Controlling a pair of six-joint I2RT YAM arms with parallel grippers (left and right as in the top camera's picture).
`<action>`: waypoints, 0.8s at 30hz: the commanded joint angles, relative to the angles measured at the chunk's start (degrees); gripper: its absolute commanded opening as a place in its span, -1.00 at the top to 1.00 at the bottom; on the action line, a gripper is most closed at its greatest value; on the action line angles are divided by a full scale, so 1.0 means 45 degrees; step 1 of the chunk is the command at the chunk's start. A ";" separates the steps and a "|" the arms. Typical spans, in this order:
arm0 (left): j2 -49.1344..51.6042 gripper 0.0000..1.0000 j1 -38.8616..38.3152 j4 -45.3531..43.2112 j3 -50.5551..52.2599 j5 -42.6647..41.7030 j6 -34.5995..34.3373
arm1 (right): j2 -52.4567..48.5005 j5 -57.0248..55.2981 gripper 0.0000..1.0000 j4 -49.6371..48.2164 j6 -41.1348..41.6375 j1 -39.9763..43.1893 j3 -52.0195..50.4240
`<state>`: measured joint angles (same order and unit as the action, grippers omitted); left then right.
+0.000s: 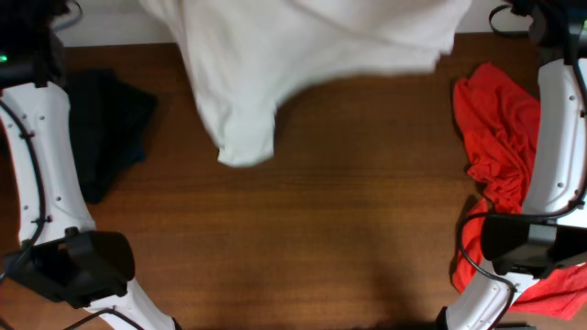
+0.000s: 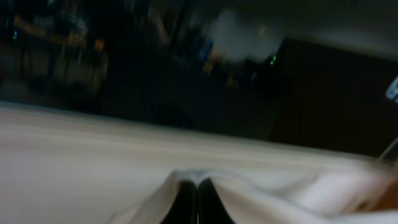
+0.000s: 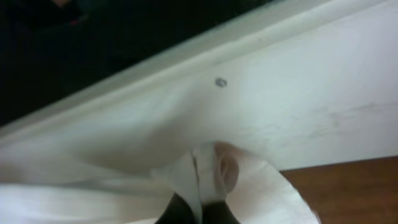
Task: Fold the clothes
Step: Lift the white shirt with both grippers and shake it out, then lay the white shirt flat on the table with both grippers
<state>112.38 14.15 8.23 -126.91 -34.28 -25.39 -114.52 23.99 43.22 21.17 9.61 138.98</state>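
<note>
My left gripper and my right gripper each have a fold of the T-shirt between their fingers. It hangs in the air above the far middle of the desk, one part reaching toward me, left of centre. A pile of garments lies far left, beside my left arm. A second T-shirt lies along the right edge, partly under my right arm.

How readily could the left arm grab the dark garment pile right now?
Probably not yet: the left gripper is shut on the white T-shirt, so it is occupied. The dark garment pile itself lies uncovered beside that arm.
</note>
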 commanded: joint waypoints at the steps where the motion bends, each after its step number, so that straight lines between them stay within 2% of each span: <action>1: -0.0466 0.99 0.0879 -0.0219 -0.1685 -0.0481 -0.1967 | 0.0573 -0.0005 0.92 0.0267 0.0559 0.0243 0.0529; 3: -0.0471 1.00 0.1161 0.1039 -0.2424 -0.1554 -0.1477 | 0.0583 -0.0194 0.92 0.1501 -0.0185 0.0427 0.0525; 6: -0.0476 0.99 0.1321 0.4532 -0.2837 -0.3439 0.0335 | 0.0554 -0.1870 0.92 0.4124 -0.1501 0.0491 0.0379; 7: -0.0476 0.99 0.1321 0.5668 -0.2837 -0.3555 0.0903 | 0.0471 -0.2472 0.90 0.5013 -0.2050 0.0452 0.0291; 9: -0.0374 0.99 0.1156 1.0302 -0.2832 -0.3055 0.3264 | 0.0117 -0.2773 0.80 0.6635 -0.3128 0.0442 0.0257; 11: -0.0146 0.99 0.0806 1.3809 -0.2822 -0.2040 0.4959 | -0.0452 -0.2817 0.70 0.8320 -0.3730 0.0442 0.0248; 12: 0.0092 0.99 0.0491 1.5548 -0.2822 -0.1200 0.5547 | -0.0748 -0.2812 0.68 0.9107 -0.3905 0.0442 0.0248; 14: 0.0573 1.00 -0.0083 1.7558 -0.2807 -0.0019 0.6033 | -0.1477 -0.2817 0.67 1.0593 -0.4265 0.0442 0.0243; 17: 0.1355 0.99 -0.0845 1.9244 -0.2807 0.0617 0.6523 | -0.2535 -0.2822 0.69 1.2031 -0.4760 0.0442 0.0214; 18: 0.1690 0.99 -0.1122 1.9671 -0.2793 0.0699 0.6834 | -0.2671 -0.2803 0.75 1.2031 -0.4745 0.0442 -0.0112; 24: 0.2016 0.99 -0.2200 1.9632 0.0078 0.2749 0.6853 | -0.2671 -0.2477 0.76 1.2026 -0.4954 0.0423 -0.3128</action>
<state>121.03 5.56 96.44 -132.90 -28.21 3.20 -127.11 11.99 96.90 1.02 11.49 130.04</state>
